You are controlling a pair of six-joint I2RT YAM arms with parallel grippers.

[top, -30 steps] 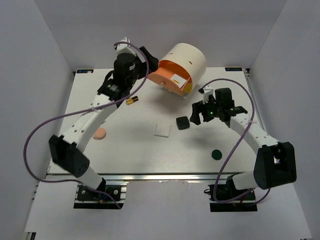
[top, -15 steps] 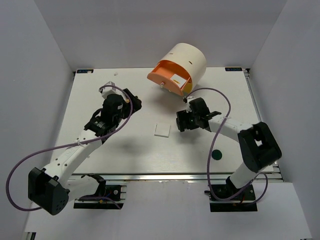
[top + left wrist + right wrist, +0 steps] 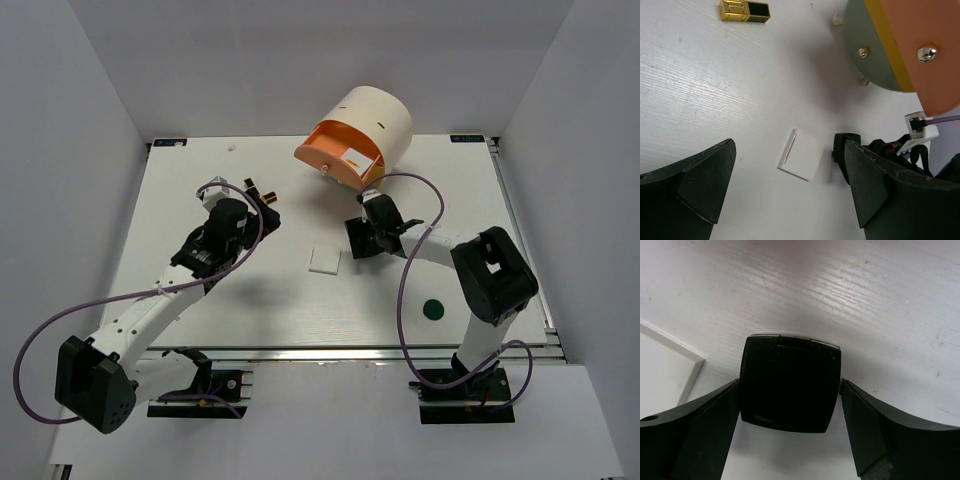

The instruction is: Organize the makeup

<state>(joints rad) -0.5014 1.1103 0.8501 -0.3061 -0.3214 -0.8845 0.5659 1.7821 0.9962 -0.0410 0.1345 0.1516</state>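
A black rounded-square compact [image 3: 790, 390] lies flat on the white table, with my right gripper [image 3: 790, 385] down around it and a finger against each of its side edges. From above, that gripper [image 3: 360, 238] covers most of the compact. A white square palette [image 3: 324, 260] lies just left of it and shows at the edge of the right wrist view [image 3: 665, 370]. My left gripper [image 3: 265, 208] hovers open over the table with nothing between its fingers [image 3: 790, 145]. A black-and-gold lipstick tube [image 3: 745, 10] lies ahead of it, with the palette [image 3: 801, 154] below. A dark green disc [image 3: 432, 309] sits near right.
The big cream cylinder with orange and yellow drawers [image 3: 360, 135] lies on its side at the back, drawer fronts facing the arms, and looms close in the left wrist view [image 3: 900, 45]. Purple cables loop beside both arms. Grey walls enclose the table [image 3: 180, 300].
My left arm pulled back from the cylinder and lowered toward the lipstick. My right gripper travelled left from open air onto the black compact and now straddles it.
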